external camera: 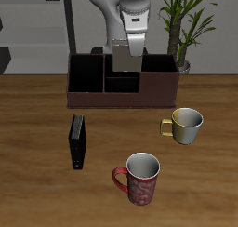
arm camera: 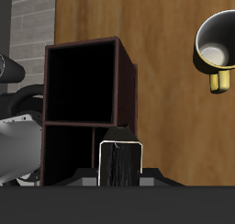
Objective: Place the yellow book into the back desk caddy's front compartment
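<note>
Yellow book (external camera: 121, 58) hangs upright in the gripper (external camera: 123, 65), clamped between the closed fingers just above the back desk caddy (external camera: 158, 86) — a small, stiff hardback, probably light, its smooth covers likely to slip unless pinched flat across both faces. From the wrist view its pale-edged end (arm camera: 120, 163) sits over the front compartment (arm camera: 78, 140), whose dividers leave little room — the olive mug (external camera: 186, 125), red patterned mug (external camera: 140, 178) and black book (external camera: 78, 142) stand well clear.

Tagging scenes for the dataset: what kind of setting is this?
Probably a study or home-office desk, rendered in simulation: a wooden table carries a desk caddy, a black book and two mugs, with a potted plant behind.
</note>
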Controlling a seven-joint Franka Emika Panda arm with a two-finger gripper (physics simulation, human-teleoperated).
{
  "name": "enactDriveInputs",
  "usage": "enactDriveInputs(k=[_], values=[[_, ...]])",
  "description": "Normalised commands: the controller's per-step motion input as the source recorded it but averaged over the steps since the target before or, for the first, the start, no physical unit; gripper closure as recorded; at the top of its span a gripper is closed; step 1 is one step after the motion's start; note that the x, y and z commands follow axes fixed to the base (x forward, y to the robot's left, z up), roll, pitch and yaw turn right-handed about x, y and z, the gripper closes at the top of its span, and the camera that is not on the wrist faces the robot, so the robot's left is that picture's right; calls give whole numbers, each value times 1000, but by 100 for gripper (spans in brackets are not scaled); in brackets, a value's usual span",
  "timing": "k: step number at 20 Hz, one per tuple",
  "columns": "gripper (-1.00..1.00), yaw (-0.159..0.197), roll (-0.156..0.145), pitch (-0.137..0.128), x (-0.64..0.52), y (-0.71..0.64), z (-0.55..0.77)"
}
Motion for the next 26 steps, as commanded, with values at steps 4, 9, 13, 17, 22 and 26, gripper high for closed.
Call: enactDriveInputs(k=[4, 9, 13, 17, 22, 26], values=[[100, 16, 9, 24, -106, 89, -85], [100, 7, -14, 29, -94, -68, -79], [100, -7, 1, 20, -116, 7, -34], [100, -10, 19, 42, -175, 97, -186], [100, -3, -16, -2, -19, -47, -26], [100, 0, -2, 7, -153, -76, -66]])
